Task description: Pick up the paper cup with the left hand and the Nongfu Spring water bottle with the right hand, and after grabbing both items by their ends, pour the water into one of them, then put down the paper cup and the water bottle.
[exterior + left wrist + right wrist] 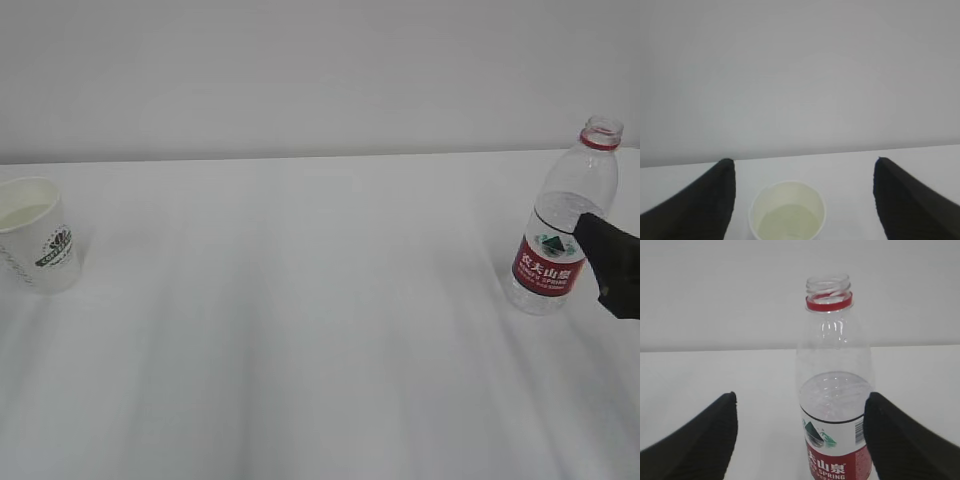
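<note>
The paper cup (38, 235) stands upright at the table's far left, its dark green logo facing the camera. In the left wrist view the paper cup (787, 210) sits low between the fingers of my left gripper (802, 167), which is open and touches nothing; a pale pool of water (788, 226) lies in it. The uncapped Nongfu Spring water bottle (558, 235) stands at the right, partly filled. My right gripper (800, 399) is open short of the bottle (834, 405), which touches neither finger. One dark finger (610, 262) shows beside the bottle.
The white table (300, 340) runs between cup and bottle, with a plain pale wall (320, 70) behind its far edge. The left arm is outside the exterior view.
</note>
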`<state>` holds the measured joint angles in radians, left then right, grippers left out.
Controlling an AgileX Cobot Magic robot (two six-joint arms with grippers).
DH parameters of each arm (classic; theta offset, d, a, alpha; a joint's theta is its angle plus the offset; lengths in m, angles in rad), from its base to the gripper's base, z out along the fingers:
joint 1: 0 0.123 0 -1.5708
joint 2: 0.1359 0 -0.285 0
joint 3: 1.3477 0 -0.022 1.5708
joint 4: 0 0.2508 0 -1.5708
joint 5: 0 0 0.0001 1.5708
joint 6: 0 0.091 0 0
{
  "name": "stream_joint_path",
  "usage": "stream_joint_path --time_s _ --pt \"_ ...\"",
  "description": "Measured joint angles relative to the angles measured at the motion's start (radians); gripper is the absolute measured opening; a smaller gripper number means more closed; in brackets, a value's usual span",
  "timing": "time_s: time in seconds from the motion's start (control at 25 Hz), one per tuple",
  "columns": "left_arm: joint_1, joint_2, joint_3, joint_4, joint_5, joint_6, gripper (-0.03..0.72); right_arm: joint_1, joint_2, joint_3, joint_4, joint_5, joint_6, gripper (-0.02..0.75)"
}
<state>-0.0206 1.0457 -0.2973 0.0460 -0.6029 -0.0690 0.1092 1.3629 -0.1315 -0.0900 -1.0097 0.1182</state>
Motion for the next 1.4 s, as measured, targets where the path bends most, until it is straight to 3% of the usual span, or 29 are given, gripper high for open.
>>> stream_joint_path --time_s 0.4,0.76,1.4 --pt "0.0 -0.197 -0.022 0.042 0.191 0.0 0.615 0.0 -0.245 -0.08 0.001 0.348 0.0 0.592" --pt "0.0 -0.34 -0.036 0.069 0.371 0.0 0.613 0.0 -0.436 -0.089 0.002 0.547 0.0 0.592" --pt "0.0 -0.454 -0.204 0.032 0.838 0.0 0.594 0.0 -0.753 -0.206 -0.034 1.111 0.0 0.592"
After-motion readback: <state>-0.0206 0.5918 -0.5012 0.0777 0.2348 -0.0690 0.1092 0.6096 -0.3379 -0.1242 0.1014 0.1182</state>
